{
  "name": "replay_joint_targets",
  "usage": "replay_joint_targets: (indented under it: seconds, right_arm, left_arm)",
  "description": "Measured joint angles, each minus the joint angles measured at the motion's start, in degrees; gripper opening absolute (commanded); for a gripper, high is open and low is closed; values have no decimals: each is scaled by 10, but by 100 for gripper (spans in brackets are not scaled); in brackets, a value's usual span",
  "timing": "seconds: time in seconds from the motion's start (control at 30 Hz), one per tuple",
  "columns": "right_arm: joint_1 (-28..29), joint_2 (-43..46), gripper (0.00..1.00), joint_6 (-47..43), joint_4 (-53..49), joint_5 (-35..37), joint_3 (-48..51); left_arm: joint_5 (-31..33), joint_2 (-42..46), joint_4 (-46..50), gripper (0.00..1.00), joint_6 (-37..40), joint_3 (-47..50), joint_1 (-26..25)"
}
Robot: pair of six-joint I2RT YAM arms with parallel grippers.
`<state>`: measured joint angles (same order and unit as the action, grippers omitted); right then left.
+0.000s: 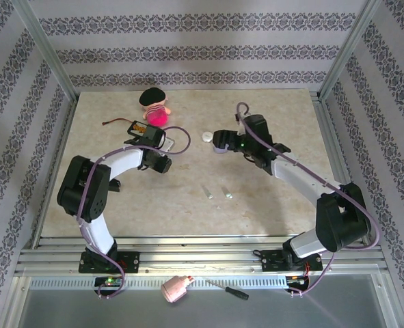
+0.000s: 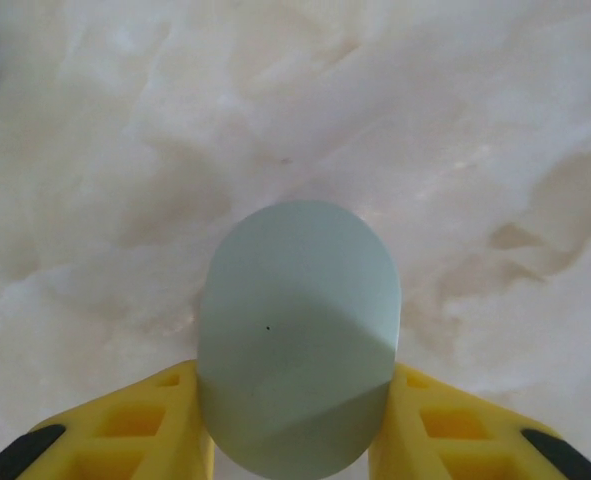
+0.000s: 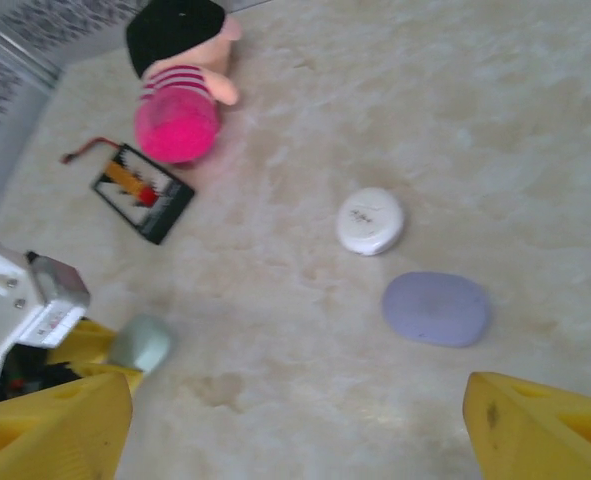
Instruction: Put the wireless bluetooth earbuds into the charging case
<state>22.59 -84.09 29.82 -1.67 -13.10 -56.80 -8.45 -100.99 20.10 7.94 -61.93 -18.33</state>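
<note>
The two buds, pale and stem-shaped, lie loose side by side on the near middle of the worktop. They sit between the two arms, a little apart from each other and well apart from both grippers.

The left gripper is over the left half of the worktop. Its yellow jaws are narrow and pressed against both sides of a green case, a smooth closed pebble shape that hides most of the gap between them. In the right wrist view the same green case sticks out from those jaws just above the marble.

The right gripper is over the far middle with its jaws wide and only bare worktop between them. Ahead of it lies a lilac case, closed and flat. Just beyond that is a round white case with small print on its lid, near the lilac one but not touching it. From above, the white case sits just beside the right gripper.

At the far left stands a doll with black hair and a bright pink base. Near it lies a small black board with an orange part and a red wire. Both are behind the left gripper and well apart from the buds.

On the ledge in front of the arm bases lie a pink object and a screwdriver.
</note>
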Motion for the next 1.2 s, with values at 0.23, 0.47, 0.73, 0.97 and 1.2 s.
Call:
replay_joint_targets:
  seconds: [0.23, 0.47, 0.73, 0.97, 1.2]
  right_arm:
    - [-36, 0, 84, 92, 10, -172, 35]
    - [-17, -31, 83, 145, 64, -313, 35]
    - [20, -78, 66, 172, 88, -363, 33]
    - [32, -109, 40, 194, 108, -386, 25]
    - [35, -110, 17, 198, 118, -393, 22]
  left_arm:
    - [-94, 115, -112, 33, 69, 85, -19]
    - [-166, 175, -210, 32, 115, 143, -61]
    - [-199, 199, -256, 32, 163, 164, -93]
    - [-205, 200, -274, 31, 172, 172, -95]
    - [-204, 200, -277, 37, 172, 176, -94]
